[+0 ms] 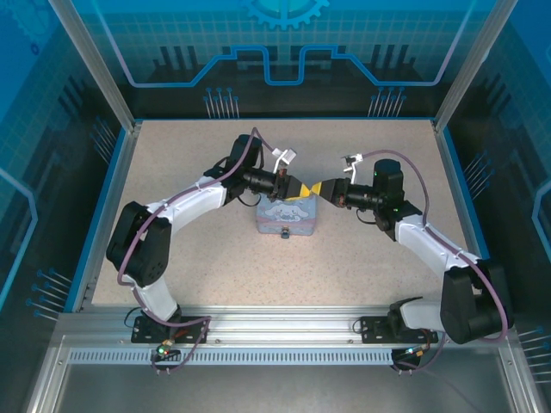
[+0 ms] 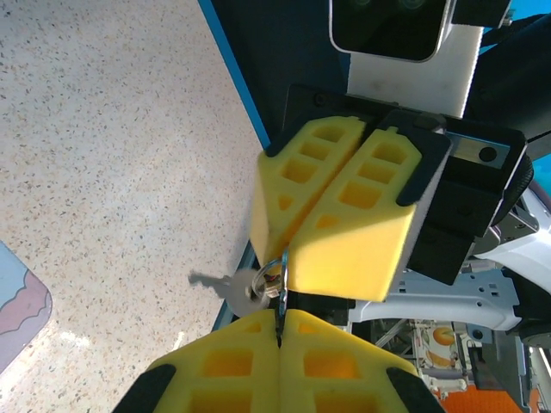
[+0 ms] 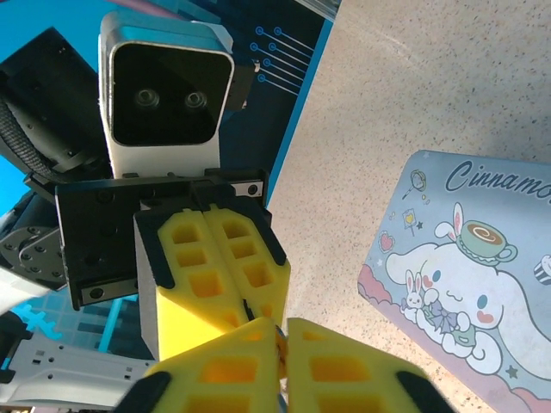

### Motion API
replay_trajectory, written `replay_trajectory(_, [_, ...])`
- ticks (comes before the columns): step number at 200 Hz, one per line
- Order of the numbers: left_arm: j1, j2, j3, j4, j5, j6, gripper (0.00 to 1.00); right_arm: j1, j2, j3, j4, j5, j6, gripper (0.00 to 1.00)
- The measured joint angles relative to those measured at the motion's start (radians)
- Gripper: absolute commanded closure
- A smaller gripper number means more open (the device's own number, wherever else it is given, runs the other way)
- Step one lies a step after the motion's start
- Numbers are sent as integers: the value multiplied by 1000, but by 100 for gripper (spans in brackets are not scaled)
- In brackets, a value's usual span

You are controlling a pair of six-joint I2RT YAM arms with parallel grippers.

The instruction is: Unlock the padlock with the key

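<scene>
Meeting tip-to-tip | left end effector (image 2: 280, 320) and right end effector (image 2: 287, 255) both pressed together at key ring (image 2: 269, 275); key (image 2: 228, 286) dangles | pinched item unclear | judgement: rotate slowly, left bracing

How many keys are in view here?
1. The key sticks out sideways from a ring held in the left claw, right where the right claw meets it tip to tip. Another could be hidden between the yellow fingers.

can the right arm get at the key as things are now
Probably yes: the right end effector is shut tip to tip with the left end effector, both seemingly pinching the ring that the key hangs from, nothing between.
</scene>
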Motion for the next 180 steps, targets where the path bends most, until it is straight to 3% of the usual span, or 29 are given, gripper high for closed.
replay_trajectory(21, [0,0,0,-3,0,0,99,0,-1,-1,2,0,0,100])
replay_trajectory(30, [0,0,0,-4,-1,0,89,0,-2,-1,2,0,0,100])
replay_trajectory(47, [0,0,3,-5,-26,-3,56,2,-5,-1,2,-3,1,100])
replay_trajectory(70, [4,-4,-13,42,-100,-44,42,3,-20,-5,1,10,12,100])
replay_trajectory(121, [20,-98,-242,385,-330,-344,42,50,-73,-76,21,198,172,100])
replay_trajectory(146, [8,-133,-363,576,-465,-518,46,134,-80,-114,63,366,304,100])
replay_trajectory(180, [-52,-137,-433,704,-615,-641,52,252,-81,-125,87,591,429,100])
